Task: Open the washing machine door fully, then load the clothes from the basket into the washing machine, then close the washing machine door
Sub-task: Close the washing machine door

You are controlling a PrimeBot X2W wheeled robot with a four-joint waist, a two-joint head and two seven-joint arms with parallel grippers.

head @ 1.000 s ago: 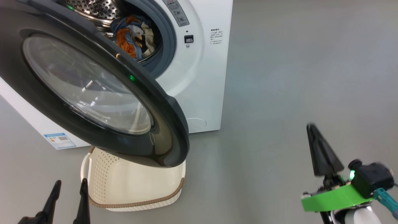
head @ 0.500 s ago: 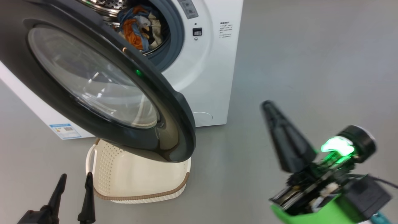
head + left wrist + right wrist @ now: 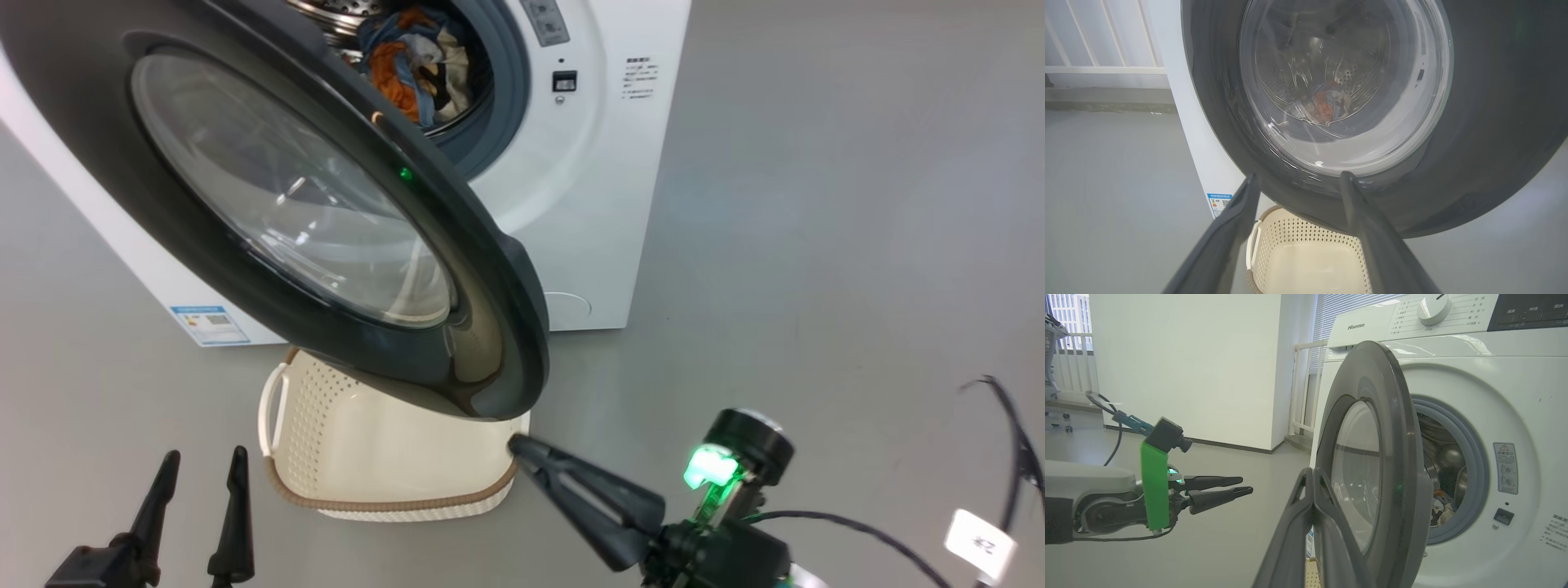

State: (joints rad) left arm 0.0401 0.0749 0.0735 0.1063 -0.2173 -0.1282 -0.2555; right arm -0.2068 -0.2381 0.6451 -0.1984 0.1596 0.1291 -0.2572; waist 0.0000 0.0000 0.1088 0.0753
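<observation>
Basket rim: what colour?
Brown rim on a cream basket; head view shows it best.

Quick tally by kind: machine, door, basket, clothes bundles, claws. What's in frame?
washing machine: 1
washing machine door: 1
basket: 1
clothes bundle, in the drum: 1
claws: 2 (left claw open, right claw shut)
Total: 6

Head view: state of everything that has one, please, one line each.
door: open, swung out over the basket
clothes: inside the washing machine
basket: on the floor, empty where visible
left gripper: open, holding nothing
right gripper: shut, empty, close to the door's edge
</observation>
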